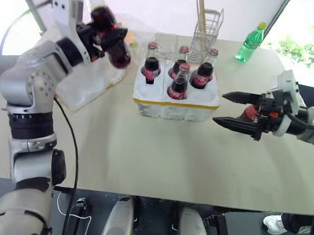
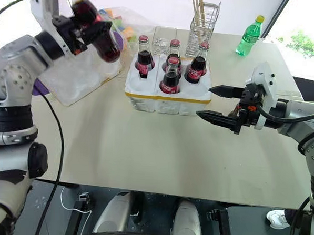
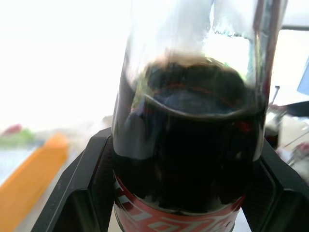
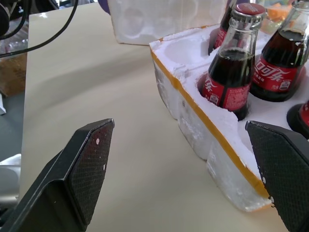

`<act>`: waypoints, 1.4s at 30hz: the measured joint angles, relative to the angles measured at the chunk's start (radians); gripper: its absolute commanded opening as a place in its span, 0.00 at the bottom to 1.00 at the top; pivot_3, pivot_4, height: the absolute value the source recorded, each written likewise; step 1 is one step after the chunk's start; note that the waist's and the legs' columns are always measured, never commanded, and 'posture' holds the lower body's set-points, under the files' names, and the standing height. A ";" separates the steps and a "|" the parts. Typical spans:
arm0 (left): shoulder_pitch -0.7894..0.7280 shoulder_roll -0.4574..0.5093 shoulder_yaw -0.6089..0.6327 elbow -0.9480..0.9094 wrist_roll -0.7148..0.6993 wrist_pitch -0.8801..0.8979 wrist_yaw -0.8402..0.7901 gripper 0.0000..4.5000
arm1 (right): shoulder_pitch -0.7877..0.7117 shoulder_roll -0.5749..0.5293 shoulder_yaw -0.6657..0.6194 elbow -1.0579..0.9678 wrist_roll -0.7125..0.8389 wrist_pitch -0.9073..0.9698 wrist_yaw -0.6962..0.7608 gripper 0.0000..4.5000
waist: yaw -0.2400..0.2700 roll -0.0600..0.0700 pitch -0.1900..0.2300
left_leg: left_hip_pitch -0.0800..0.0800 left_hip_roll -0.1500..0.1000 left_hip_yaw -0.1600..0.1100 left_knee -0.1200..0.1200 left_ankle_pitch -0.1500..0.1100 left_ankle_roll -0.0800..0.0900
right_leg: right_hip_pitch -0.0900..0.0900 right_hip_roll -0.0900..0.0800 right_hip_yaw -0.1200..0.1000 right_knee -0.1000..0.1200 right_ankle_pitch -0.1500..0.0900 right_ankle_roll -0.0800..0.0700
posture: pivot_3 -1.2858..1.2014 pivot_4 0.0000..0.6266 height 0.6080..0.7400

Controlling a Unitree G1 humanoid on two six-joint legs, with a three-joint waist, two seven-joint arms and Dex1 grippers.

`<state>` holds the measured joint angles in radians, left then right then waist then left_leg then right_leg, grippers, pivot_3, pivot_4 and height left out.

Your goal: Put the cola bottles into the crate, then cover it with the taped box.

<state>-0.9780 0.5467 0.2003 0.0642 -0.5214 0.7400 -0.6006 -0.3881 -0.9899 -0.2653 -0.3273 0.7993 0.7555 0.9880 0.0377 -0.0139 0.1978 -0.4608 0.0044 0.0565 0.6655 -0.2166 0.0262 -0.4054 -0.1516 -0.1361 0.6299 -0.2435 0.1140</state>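
**One bottle in the air, four in the crate**

The left claw point(image 1: 106, 38) pinches a cola bottle point(image 1: 109, 36) round its body and holds it tilted, well above the tabletop point(image 1: 144, 159), up and to the left of the crate point(image 1: 176, 102). The crate stands near the middle of the tabletop, its yellow tape band facing the robot. Four cola bottles point(image 1: 179, 82) stand upright in its wells; the near-left well and the near-right well are empty. Under the raised bottle lies the taped box point(image 1: 90, 87), just left of the crate, with a narrow gap between them.

The right claw point(image 1: 234, 110) hangs spread wide, holding nothing, just right of the crate's right wall and apart from it, fingers pointing toward it. A broad bare stretch of tabletop runs from the crate to the near edge. Behind the crate stand a wire rack point(image 1: 206, 28) and, further right near the far edge, a green bottle point(image 1: 250, 43).
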 measured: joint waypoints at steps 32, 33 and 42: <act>0.099 -0.158 -0.267 0.135 0.203 -0.162 -0.110 0.60 | 0.013 0.060 0.002 -0.028 -0.034 -0.008 -0.122 1.00 | 0.002 0.000 0.000 | 0.000 0.001 0.000 0.001 0.000 0.000 | 0.000 0.000 0.000 0.001 0.001 0.000 | 0.52 0.24 0.97; 0.104 -0.166 -0.276 0.147 0.214 -0.169 -0.107 0.60 | 0.011 0.062 0.010 -0.021 -0.040 -0.010 -0.127 1.00 | 0.002 0.000 0.000 | 0.000 0.000 0.000 0.001 0.000 0.000 | 0.000 0.000 0.000 0.001 0.001 0.000 | 0.52 0.24 0.97; 0.109 -0.229 -0.300 0.263 0.297 -0.301 -0.076 1.00 | 0.006 0.084 0.067 -0.011 -0.116 -0.043 -0.157 1.00 | 0.005 0.002 -0.002 | 0.004 0.000 -0.001 0.002 -0.003 0.005 | 0.006 0.000 0.000 0.000 0.001 0.000 | 0.52 0.24 0.97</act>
<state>-0.8689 0.3173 -0.0996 0.3274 -0.2243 0.4395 -0.6764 -0.3819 -0.9056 -0.1984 -0.3385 0.6831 0.7126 0.8308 0.0426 -0.0118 0.1954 -0.4567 0.0046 0.0557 0.6679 -0.2191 0.0310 -0.3998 -0.1519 -0.1362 0.6304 -0.2423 0.1138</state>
